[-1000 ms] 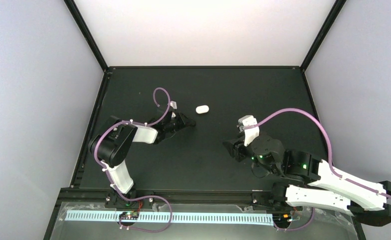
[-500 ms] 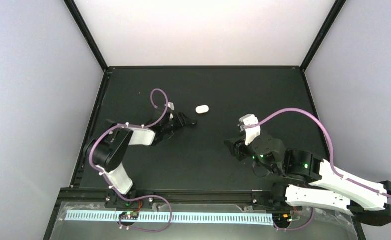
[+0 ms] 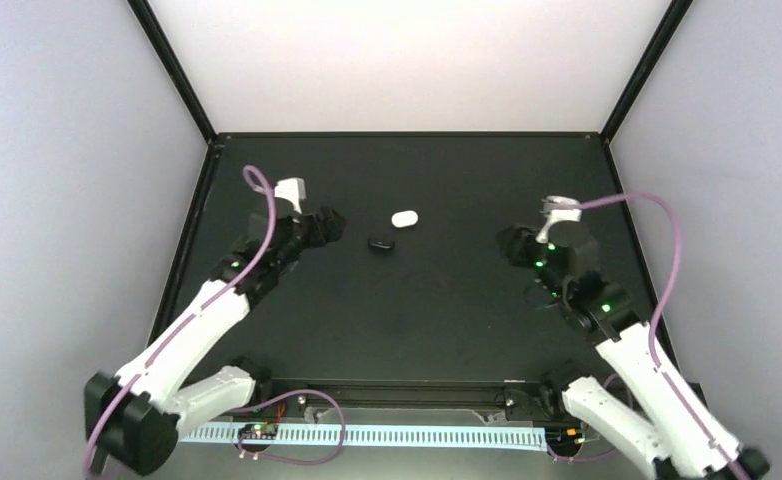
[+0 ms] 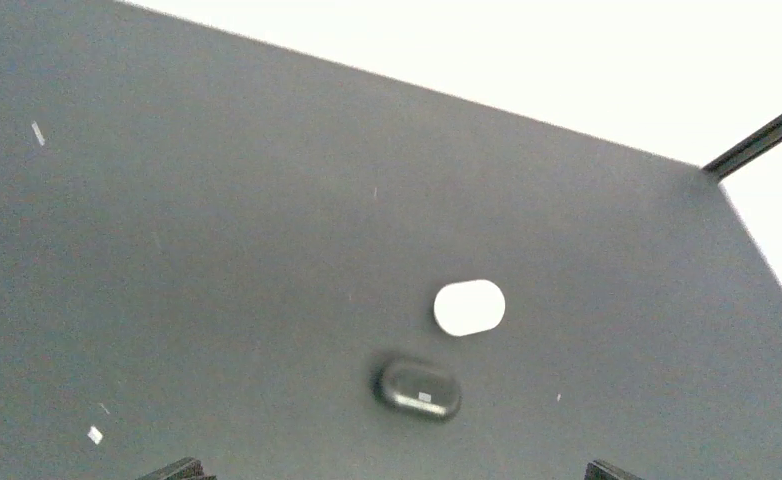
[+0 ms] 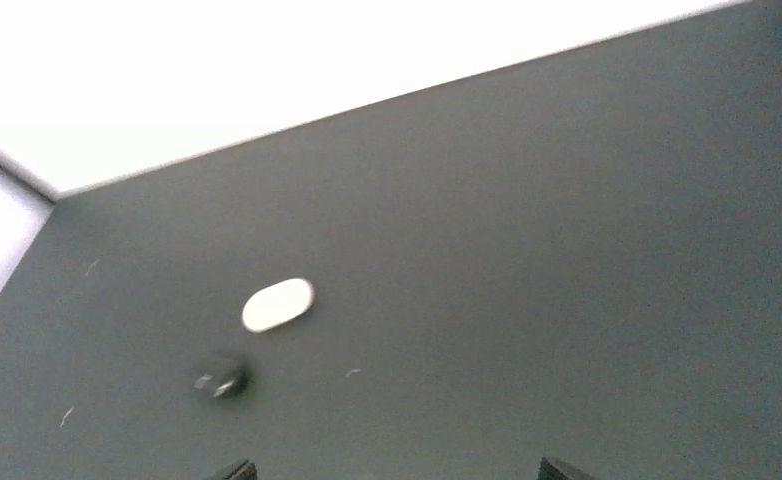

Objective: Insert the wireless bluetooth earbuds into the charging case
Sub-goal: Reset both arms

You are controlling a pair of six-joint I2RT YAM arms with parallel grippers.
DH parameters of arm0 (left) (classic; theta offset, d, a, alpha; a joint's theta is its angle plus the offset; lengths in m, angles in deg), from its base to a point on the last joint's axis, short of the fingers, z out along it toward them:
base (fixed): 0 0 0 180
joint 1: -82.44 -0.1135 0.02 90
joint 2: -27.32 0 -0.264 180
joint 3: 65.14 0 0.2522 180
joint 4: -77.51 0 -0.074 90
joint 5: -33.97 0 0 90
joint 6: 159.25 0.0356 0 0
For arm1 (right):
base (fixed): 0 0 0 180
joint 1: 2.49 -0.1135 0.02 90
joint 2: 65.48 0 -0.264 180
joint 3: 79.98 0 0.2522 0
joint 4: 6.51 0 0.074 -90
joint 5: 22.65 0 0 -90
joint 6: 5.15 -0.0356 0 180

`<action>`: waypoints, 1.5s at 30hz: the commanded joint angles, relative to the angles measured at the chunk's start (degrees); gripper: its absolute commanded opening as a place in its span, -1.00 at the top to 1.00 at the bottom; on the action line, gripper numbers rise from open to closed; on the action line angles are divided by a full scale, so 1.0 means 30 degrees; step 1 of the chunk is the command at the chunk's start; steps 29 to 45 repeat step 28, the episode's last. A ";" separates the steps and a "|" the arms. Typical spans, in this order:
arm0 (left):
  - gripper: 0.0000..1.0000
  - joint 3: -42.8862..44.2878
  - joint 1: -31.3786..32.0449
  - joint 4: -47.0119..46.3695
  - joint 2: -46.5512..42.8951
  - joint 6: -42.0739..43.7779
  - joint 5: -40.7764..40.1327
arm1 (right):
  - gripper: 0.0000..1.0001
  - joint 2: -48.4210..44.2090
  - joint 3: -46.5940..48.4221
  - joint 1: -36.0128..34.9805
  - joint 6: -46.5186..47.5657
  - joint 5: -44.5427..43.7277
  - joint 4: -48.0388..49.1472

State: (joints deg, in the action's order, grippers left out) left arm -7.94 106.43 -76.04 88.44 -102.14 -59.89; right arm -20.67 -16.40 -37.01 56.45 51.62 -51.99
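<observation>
- Top external view: the white charging case (image 3: pixel 404 218) lies flat on the dark table (image 3: pixel 447 320). It is a smooth pill that looks shut, and I take it as my reference.
- The black charging case (image 3: pixel 381 243) lies just beside the white one, on its near-left side and not touching it. It also looks shut, and the left wrist view shows a small pale mark on its top.
- I cannot find the earbuds. None lie loose on the table in any view, and none sit in either gripper.
- My guess is that they are inside the shut cases, which would put the task at or near its end. The lids hide them, so I cannot confirm it.
- The left gripper (image 3: pixel 332 224) hangs to the left of the white case, well apart from it. Its fingers are spread wide with nothing between them.
- The right gripper (image 3: pixel 509 244) hangs well off to the right of the white case, fingers likewise parted and empty.
- I read both arms as standing clear on purpose. With them off to either side, nothing covers the cases, and I can check them from all three cameras.
- The cases lie side by side between the arms, which I judge keeps both within reach of either gripper.
- To verify, I would need a lid lifted, and shells this smooth could slide under a one-sided push.
</observation>
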 commanded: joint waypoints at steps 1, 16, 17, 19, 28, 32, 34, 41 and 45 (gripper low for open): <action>-0.98 0.1561 -0.0174 0.4598 -0.3411 0.4261 -0.2747 | -0.50 -0.2498 -0.2154 0.5049 -0.3109 0.3210 0.1236; -0.97 -0.1824 0.0148 0.2747 -0.9336 0.4802 -0.3538 | -0.99 -0.6830 -0.6234 0.5062 -0.2493 -0.4836 0.0929; -0.98 -0.1824 0.0134 0.2780 -0.9392 0.4731 -0.3642 | -0.99 -0.7004 -0.6474 0.5062 -0.2490 -0.5026 0.1111; -0.97 -0.1893 0.0141 0.2855 -0.9510 0.4487 -0.3696 | -0.99 -0.7100 -0.6810 0.5062 -0.2513 -0.4882 0.1413; -0.97 -0.1932 0.0149 0.2855 -0.9598 0.3796 -0.4335 | -0.99 -0.6648 -0.6898 0.5062 -0.1904 -0.2876 0.1962; -0.97 -0.1932 0.0149 0.2855 -0.9598 0.3796 -0.4335 | -0.99 -0.6648 -0.6898 0.5062 -0.1904 -0.2876 0.1962; -0.97 -0.1932 0.0149 0.2855 -0.9598 0.3796 -0.4335 | -0.99 -0.6648 -0.6898 0.5062 -0.1904 -0.2876 0.1962; -0.97 -0.1932 0.0149 0.2855 -0.9598 0.3796 -0.4335 | -0.99 -0.6648 -0.6898 0.5062 -0.1904 -0.2876 0.1962; -0.97 -0.1932 0.0149 0.2855 -0.9598 0.3796 -0.4335 | -0.99 -0.6648 -0.6898 0.5062 -0.1904 -0.2876 0.1962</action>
